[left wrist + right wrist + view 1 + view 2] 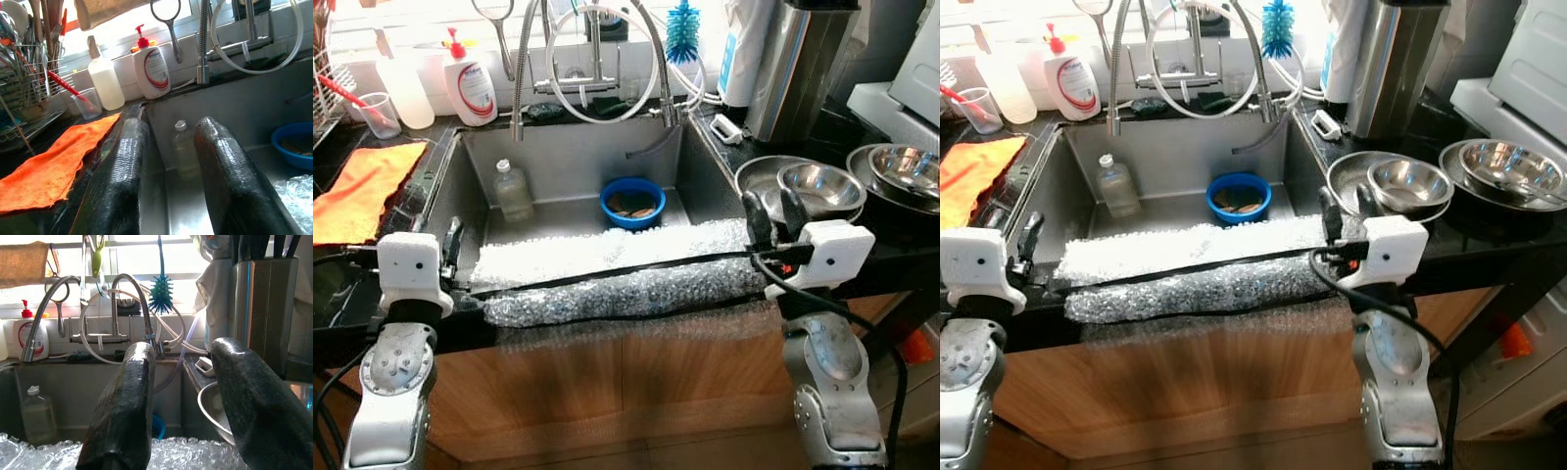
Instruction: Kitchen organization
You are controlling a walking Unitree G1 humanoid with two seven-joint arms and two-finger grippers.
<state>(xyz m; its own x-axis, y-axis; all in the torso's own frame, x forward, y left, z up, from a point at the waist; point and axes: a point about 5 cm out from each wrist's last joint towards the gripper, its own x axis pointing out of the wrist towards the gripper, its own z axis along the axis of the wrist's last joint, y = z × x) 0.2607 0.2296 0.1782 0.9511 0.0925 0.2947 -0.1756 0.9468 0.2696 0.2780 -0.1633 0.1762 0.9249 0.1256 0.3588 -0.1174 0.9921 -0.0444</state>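
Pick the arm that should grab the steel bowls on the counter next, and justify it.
Right. The right gripper hangs open at the sink's right edge, directly in front of the steel bowls. The left gripper sits on the left side of the sink, beside the orange cloth.

Sunlit window [142,254], perhaps wooden cabinet [636,382]

sink [700,166]: brushed grey metal, matt
bubble wrap [607,269]: clear plastic, bumpy, glinting
bowl [632,203]: blue plastic, smooth
bottle [513,190]: clear plastic, cloudy
mixing bowls [820,186]: polished steel, shiny
cloth [362,191]: orange fabric, fuzzy
soap bottle [470,83]: white plastic, glossy
brush [683,31]: blue plastic bristles
cabinet front [636,382]: wood, smooth satin
left gripper [168,161]: black fingers, woven-textured, slight sheen
right gripper [188,396]: black fingers, glossy wrap
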